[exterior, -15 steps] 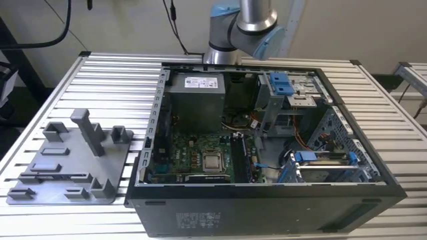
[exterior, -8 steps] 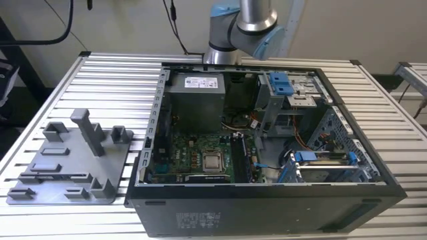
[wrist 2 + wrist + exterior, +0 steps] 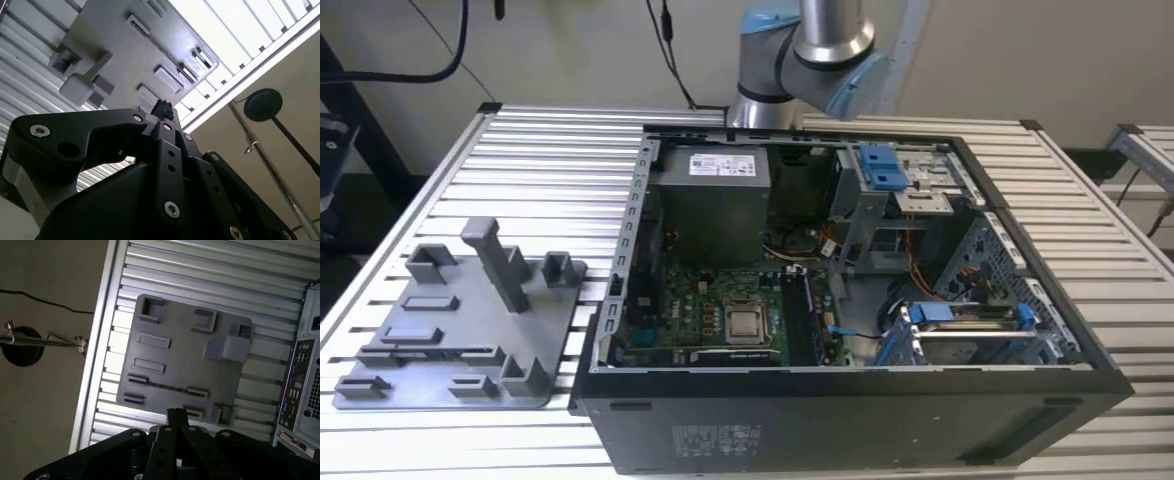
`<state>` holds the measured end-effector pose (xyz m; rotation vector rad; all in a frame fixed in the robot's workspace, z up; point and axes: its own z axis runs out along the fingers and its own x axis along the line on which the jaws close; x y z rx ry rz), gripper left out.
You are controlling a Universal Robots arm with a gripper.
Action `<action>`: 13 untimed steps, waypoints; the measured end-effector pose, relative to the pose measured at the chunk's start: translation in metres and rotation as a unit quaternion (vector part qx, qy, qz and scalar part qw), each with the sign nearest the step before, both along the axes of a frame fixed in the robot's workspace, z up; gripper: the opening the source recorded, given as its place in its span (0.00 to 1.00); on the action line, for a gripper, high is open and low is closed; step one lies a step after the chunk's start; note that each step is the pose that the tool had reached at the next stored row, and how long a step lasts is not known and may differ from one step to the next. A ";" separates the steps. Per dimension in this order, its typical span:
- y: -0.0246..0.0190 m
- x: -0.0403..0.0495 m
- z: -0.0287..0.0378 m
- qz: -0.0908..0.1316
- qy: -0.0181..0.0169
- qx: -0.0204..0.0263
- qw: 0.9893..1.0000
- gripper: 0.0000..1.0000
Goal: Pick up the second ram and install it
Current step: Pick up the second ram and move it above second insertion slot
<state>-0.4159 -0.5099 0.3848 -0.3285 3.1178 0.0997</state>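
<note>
Above grey tray (image 3: 185, 360) at table's (image 3: 560, 130) edge on exterior view's left, gripper (image 3: 175, 415) hangs w/ jaws pinched narrow, nothing btwn them, per first wrist view. Dark second ram (image 3: 165, 386) stands on edge in tray's long slot, btwn two holder blocks, near gripper but apart. Open PC case (image 3: 854, 400) sits beside tray, mid-table.

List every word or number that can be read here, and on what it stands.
White label on the power supply: too small to read.
Pale print on the computer case outer wall: too blurred to read.
Nothing else carries readable text.
</note>
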 end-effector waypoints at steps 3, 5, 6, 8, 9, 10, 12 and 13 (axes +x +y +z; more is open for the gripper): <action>0.0000 0.0000 0.0000 0.025 0.000 0.000 1.000 0.11; 0.0000 -0.0001 0.0000 0.041 0.000 0.000 0.999 0.11; 0.0000 -0.0001 0.0000 0.049 0.000 0.000 0.999 0.11; 0.0000 -0.0001 0.0000 0.065 0.000 0.000 0.998 0.11; 0.0000 -0.0001 0.0000 0.073 0.000 0.000 0.997 0.11; 0.0000 -0.0001 0.0000 0.081 0.000 0.000 0.997 0.11; 0.0004 0.0000 0.0001 0.095 0.000 0.000 0.996 0.11; 0.0006 0.0000 0.0001 0.100 0.000 0.000 0.995 0.11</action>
